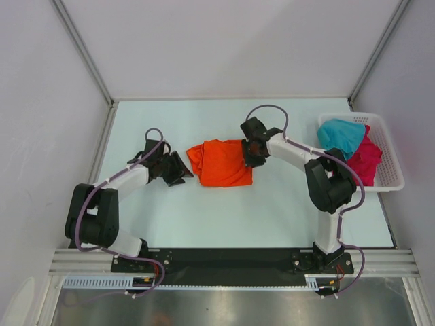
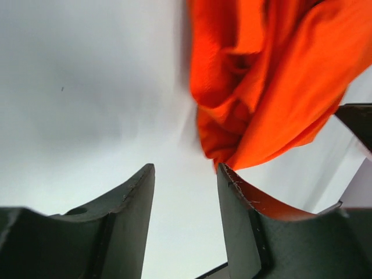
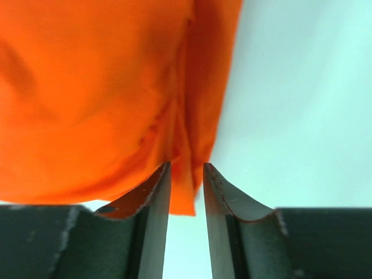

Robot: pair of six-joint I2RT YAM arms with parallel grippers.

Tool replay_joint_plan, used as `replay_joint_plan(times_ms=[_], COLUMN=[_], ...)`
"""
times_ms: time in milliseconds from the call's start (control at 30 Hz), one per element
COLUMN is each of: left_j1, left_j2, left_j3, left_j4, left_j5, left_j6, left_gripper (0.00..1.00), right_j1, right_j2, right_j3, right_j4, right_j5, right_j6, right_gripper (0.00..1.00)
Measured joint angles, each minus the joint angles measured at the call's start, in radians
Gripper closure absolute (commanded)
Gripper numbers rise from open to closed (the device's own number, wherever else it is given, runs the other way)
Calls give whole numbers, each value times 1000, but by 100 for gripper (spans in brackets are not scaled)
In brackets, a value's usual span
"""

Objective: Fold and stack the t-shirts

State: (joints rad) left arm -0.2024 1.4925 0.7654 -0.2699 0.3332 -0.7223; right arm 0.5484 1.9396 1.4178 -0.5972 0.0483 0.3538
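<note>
Item: orange t-shirt (image 1: 221,163), bunched square, mid-tabletop (image 1: 272,210) | left gripper (image 2: 185,168) apart, clear of cloth; right gripper (image 3: 186,165) slightly apart, hem between | we advise lifting straight off, lest hem drag.

One shirt (image 1: 221,163) lies flat on the table (image 1: 272,210), about midway between the two arms and a little toward the far side. The left gripper (image 1: 179,168) stands just beside the shirt's left edge (in the left wrist view the nearest fold comes up close to one fingertip). The right gripper (image 1: 253,155) is over the shirt's right edge, and a bit of that edge lies between its fingers. The basket (image 1: 393,182) sits at the table's far right corner, well apart from this shirt. Inside it lie two more: the upper shirt (image 1: 342,136) toward the left and far end, partly on the lower shirt (image 1: 365,163), which reaches toward the near right.
</note>
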Motion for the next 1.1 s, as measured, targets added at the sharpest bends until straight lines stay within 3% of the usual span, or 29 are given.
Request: replay_joint_plan(times_ms=[300,633,1100], left_j1=[0,-3,-25], left_j2=[-5,140,210], left_j3=[134,212,267], left_j4=[-18,8,24], left_j5=[-24,-24,-34], left_j6=[17,21,21], left_gripper=[47,47,48], right_j1=[30,8,-24], right_j2=[-3,132,195], right_j3=[130,313,357], right_j4=[-55,-83,-117], right_j5=[28,51,71], right_j6=[-16,-43,-75], right_gripper=[65,66,67])
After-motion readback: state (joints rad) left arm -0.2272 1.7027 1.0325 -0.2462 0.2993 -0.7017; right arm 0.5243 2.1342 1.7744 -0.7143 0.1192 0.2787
